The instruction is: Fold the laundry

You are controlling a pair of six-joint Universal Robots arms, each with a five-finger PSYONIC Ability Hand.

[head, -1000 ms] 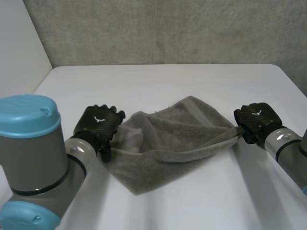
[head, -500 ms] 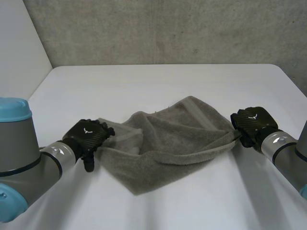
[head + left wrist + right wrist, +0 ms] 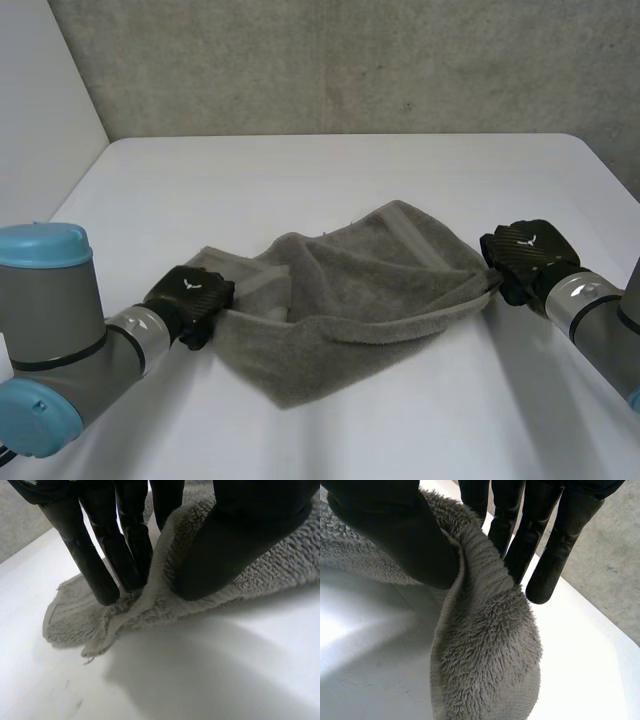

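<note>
A grey towel (image 3: 350, 300) lies crumpled across the middle of the white table (image 3: 330, 180). My left hand (image 3: 190, 298) is at the towel's left corner; in the left wrist view its thumb (image 3: 235, 535) and fingers (image 3: 105, 555) pinch the towel's edge (image 3: 150, 605) between them. My right hand (image 3: 525, 258) holds the towel's right corner, slightly lifted off the table. In the right wrist view the thumb (image 3: 395, 535) presses the fluffy towel edge (image 3: 485, 645) against the fingers (image 3: 535, 540).
A grey concrete wall (image 3: 340, 65) rises behind the table's far edge. A white wall (image 3: 40, 100) borders the left side. Bare table surface lies in front of the towel and behind it.
My left hand moved down and left to the towel's left corner and closed on its edge. The right hand kept its grip and barely moved.
</note>
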